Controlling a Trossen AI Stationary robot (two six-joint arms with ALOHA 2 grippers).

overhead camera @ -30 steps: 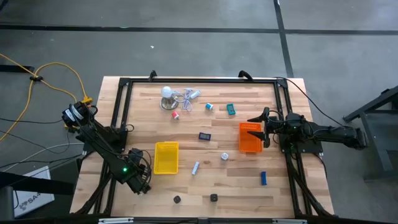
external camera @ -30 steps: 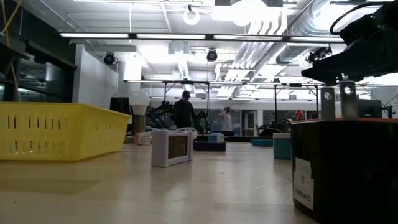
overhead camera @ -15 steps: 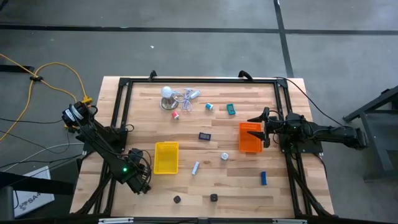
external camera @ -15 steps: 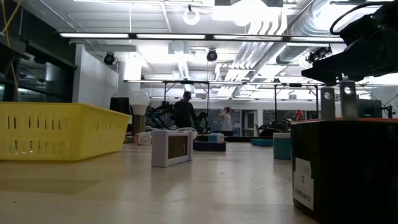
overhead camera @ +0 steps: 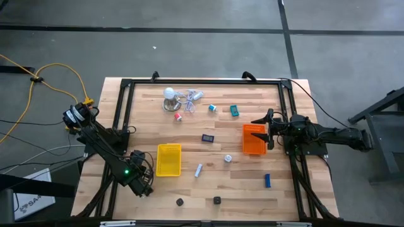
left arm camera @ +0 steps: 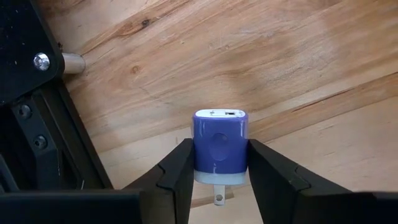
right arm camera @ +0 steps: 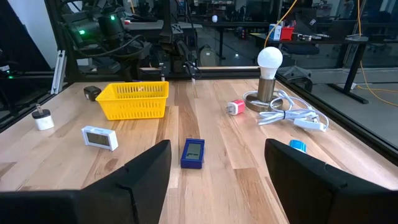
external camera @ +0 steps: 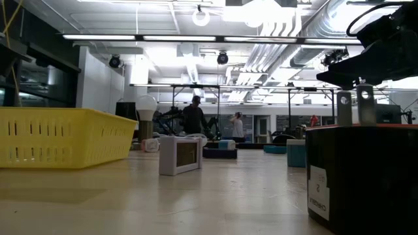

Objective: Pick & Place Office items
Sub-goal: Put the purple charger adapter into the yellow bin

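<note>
The left tool (left arm camera: 217,171) is closed on a blue plug-in charger (left arm camera: 219,146), one finger pressed against each narrow side of its body. The charger is held with its port face pointing away from the wrist and its metal prong toward it, above bare worktop (left arm camera: 298,56) near the left front corner of the frame, beside the yellow tray (overhead camera: 168,159).

Handling judgement: the charger looks like a rigid moulded block, light and not fragile. Its glossy sides could slip under a light grip, so the narrow sides at mid-body are the correct hold. Avoid the prong and the pale end cap.

The right tool (right arm camera: 217,165) stands wide open and holds nothing. It waits over the right side of the worktop, next to the orange tray (overhead camera: 254,139).

The remaining office items lie scattered and well apart: a small blue-framed display (right arm camera: 193,152), a white clock (right arm camera: 100,138), a blue-and-white piece (right arm camera: 298,145) and a red-and-white piece (right arm camera: 236,107) near the white lamp (right arm camera: 270,68).
</note>
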